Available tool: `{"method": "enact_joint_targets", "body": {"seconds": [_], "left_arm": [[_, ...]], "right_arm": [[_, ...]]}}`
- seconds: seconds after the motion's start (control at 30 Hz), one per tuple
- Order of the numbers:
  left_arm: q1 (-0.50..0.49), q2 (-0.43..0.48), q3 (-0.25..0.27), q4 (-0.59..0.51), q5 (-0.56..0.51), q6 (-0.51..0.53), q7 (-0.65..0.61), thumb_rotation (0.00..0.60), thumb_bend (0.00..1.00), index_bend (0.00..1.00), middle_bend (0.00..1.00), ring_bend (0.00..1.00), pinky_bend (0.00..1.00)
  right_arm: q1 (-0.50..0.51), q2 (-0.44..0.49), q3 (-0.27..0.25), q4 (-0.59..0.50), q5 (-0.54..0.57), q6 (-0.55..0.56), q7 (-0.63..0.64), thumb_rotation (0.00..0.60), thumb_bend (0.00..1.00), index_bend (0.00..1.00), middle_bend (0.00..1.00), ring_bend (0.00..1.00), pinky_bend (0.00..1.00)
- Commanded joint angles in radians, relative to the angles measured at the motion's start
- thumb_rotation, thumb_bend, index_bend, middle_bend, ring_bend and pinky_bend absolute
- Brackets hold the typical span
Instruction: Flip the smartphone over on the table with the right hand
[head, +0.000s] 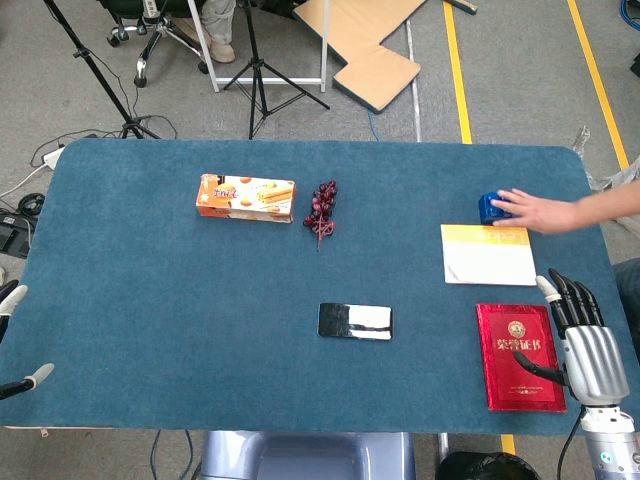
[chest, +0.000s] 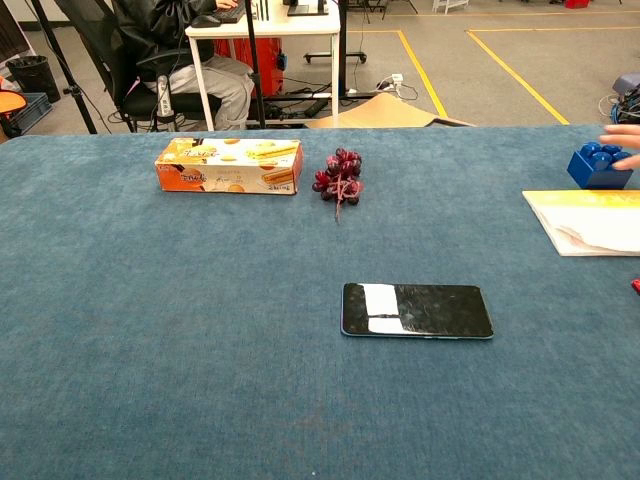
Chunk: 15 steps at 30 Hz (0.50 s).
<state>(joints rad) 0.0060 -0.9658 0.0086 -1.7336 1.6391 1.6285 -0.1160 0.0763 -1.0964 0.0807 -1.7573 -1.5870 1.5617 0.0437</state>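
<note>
The smartphone (head: 355, 321) (chest: 416, 310) lies flat near the middle of the blue table, its glossy black screen up and reflecting light. My right hand (head: 580, 340) hovers at the table's right front corner, palm down with fingers stretched forward and apart, holding nothing; it sits just right of a red booklet and well right of the phone. Of my left hand (head: 12, 340) only fingertips show at the left edge of the head view, spread with nothing in them. The chest view shows neither hand.
A red booklet (head: 518, 356) lies beside my right hand. A white-and-yellow booklet (head: 487, 254) (chest: 590, 220) and a blue brick (head: 493, 208) (chest: 597, 166), touched by a person's hand (head: 545, 211), are at right. A biscuit box (head: 245, 197) (chest: 229, 165) and grapes (head: 321, 210) (chest: 339, 174) sit farther back.
</note>
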Motion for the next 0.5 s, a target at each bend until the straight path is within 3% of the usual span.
{"method": "enact_joint_targets", "body": {"seconds": [0.03,0.5], "left_arm": [[0.0,0.0,0.0,0.001,-0.001,-0.001,-0.001,0.6,0.0,0.0,0.0,0.0,0.0],[-0.011,-0.008,-0.004,-0.001,-0.015,-0.026,0.02,0.6,0.0,0.0,0.0,0.0,0.0]], "right_arm": [[0.0,0.0,-0.001,0.0,0.0,-0.001,-0.001,0.6,0.0,0.1,0.0,0.0,0.0],[0.029,-0.028,-0.017,0.027,-0.003,-0.066,-0.062,0.6,0.0,0.1,0.0,0.0,0.0]]}}
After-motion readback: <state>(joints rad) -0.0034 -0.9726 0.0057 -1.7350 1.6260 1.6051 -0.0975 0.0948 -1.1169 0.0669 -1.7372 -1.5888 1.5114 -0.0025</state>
